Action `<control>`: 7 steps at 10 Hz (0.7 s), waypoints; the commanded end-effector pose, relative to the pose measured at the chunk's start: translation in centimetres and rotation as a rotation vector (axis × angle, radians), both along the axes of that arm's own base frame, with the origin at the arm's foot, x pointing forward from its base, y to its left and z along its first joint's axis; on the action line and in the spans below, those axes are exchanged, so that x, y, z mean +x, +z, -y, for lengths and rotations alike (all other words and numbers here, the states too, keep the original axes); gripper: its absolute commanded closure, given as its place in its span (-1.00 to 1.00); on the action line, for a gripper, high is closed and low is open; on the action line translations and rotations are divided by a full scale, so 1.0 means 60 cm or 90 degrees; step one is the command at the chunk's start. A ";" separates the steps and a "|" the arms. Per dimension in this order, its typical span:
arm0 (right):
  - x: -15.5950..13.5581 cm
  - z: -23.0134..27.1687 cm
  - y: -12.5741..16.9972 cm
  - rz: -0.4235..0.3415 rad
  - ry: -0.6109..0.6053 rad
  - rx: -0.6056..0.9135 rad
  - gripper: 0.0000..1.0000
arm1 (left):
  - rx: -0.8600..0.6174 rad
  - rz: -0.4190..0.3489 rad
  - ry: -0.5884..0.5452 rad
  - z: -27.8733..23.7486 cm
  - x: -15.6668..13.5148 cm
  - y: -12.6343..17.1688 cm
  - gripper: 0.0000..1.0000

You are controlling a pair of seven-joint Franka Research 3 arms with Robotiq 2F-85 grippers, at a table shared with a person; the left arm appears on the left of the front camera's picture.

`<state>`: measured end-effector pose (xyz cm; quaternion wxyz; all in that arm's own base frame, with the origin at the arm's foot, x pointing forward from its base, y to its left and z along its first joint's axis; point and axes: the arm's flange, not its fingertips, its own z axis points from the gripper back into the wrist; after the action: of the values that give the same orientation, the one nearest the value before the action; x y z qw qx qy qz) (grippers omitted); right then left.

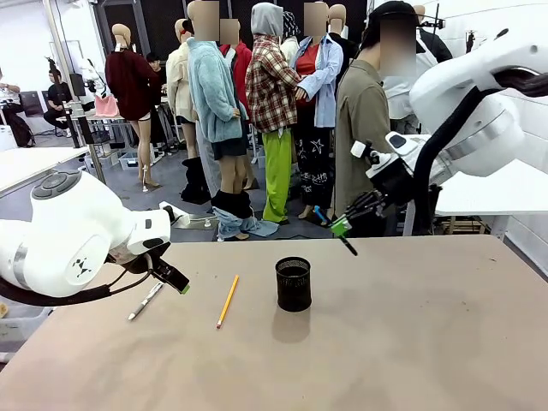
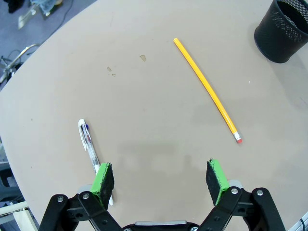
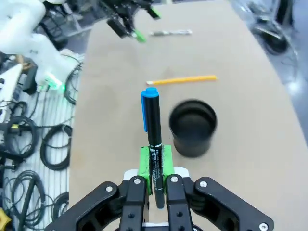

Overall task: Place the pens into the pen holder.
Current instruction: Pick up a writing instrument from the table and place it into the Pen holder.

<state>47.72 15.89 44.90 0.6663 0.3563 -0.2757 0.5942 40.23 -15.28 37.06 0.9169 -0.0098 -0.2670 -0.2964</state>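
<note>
Nearest, left of the small black wire-mesh cylindrical pen holder (image 1: 294,284) (image 2: 284,29) (image 3: 192,127), a yellow-orange pencil (image 1: 228,300) (image 2: 207,89) (image 3: 183,80) lies flat on the tan table (image 1: 411,342), apart from the holder. Farther left of the holder a silver-grey pen (image 1: 145,301) (image 2: 89,144) lies flat too. The left gripper (image 1: 175,282) (image 2: 161,175) hangs low beside that pen, jaws spread wide around nothing (one green pad sits right by the pen's end). The holder stands upright. Above it and to its right, in the air, the right gripper (image 1: 342,227) (image 3: 155,163) is clamped on a dark blue-capped pen (image 1: 349,248) (image 3: 153,130), tilted. Beyond the holder, at the far edge, stands a person in an olive shirt (image 1: 360,128).
</note>
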 end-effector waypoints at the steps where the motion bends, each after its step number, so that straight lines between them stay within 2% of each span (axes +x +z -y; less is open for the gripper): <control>1: 0.035 -0.033 -0.020 -0.030 0.055 0.074 1.00 | -0.002 0.000 0.002 -0.003 0.001 0.001 -1.00; 3: 0.052 -0.091 -0.036 -0.014 0.096 0.129 1.00 | -0.002 0.000 0.002 -0.003 0.001 0.001 -1.00; 7: 0.098 -0.144 -0.096 0.035 0.080 0.173 1.00 | -0.002 0.000 0.002 -0.003 0.001 0.001 -1.00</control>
<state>52.35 24.40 40.06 0.5677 0.4518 -0.3246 0.6068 40.24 -15.28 37.07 0.9169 -0.0096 -0.2670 -0.2964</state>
